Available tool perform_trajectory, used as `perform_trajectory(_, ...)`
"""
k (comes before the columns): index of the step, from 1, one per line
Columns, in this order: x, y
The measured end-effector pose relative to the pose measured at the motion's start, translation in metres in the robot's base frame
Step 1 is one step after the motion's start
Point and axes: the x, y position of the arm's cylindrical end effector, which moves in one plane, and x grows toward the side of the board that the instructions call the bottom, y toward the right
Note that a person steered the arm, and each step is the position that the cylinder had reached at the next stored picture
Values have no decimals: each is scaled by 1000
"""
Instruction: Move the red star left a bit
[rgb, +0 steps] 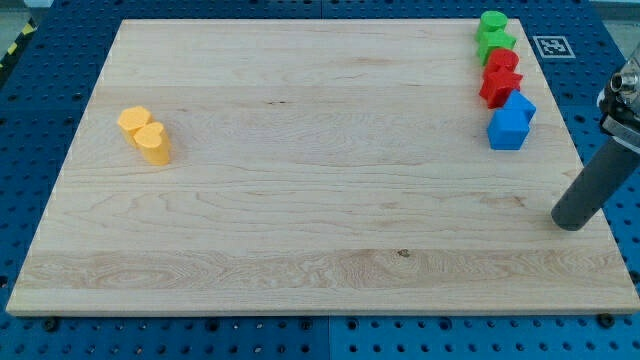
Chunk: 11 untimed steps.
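Note:
The red star (498, 87) lies near the board's right edge toward the view's top, in a tight column of blocks. Above it sits a red round block (502, 61), then a green star-like block (496, 43) and a green round block (492, 22). Below the red star are two blue blocks (521, 105) (507, 129). My tip (571, 220) rests on the board near its right edge, below and to the right of the blue blocks, well apart from the red star.
Two yellow blocks (134, 121) (153, 142) sit touching at the view's left. The wooden board (300, 200) lies on a blue perforated table. A fiducial marker (551, 46) is at the top right off the board.

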Motion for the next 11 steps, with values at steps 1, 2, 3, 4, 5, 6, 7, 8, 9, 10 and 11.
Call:
perform_trajectory(1,0,5)
perform_trajectory(2,3,15)
perform_trajectory(3,-24,36)
perform_trajectory(4,-60,57)
perform_trajectory(5,-101,77)
perform_trajectory(6,-150,87)
perform_trajectory(7,-186,68)
perform_trajectory(8,-196,42)
perform_trajectory(9,-196,10)
perform_trajectory(10,-196,-35)
perform_trajectory(11,-196,-76)
